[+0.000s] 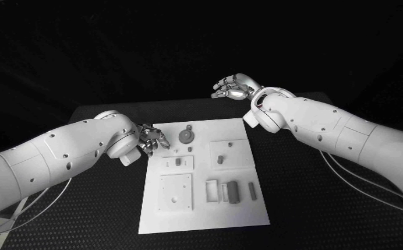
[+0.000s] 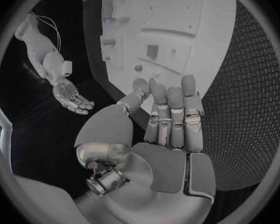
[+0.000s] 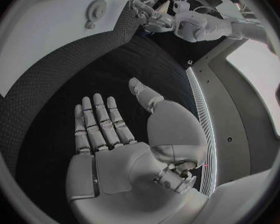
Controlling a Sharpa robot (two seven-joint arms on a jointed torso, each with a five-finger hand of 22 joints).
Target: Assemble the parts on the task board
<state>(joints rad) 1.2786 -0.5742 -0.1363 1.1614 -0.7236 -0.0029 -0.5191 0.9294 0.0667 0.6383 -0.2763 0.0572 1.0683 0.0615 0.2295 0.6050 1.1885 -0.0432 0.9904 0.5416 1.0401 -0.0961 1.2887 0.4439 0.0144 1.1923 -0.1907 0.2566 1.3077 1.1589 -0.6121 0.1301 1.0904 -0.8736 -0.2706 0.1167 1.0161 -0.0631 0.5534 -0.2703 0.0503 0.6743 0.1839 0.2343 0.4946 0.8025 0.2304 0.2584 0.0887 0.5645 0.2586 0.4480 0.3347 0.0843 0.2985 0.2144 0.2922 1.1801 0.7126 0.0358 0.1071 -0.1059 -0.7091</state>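
Observation:
The white task board lies in the middle of the black table. A grey gear sits near its far left corner. Two small pegs stand in square plates further in, and upright grey blocks stand toward the near right. My left hand hovers at the board's far left edge beside the gear; its fingers are curled, most likely around something small. Beyond the board's far edge, my right hand hangs above the table with its palm bare and fingers spread. The board and gear lie off its fingertips.
A recessed square plate with small holes takes up the board's near left. Black matting surrounds the board on both sides. The table's far edge runs just behind the hands.

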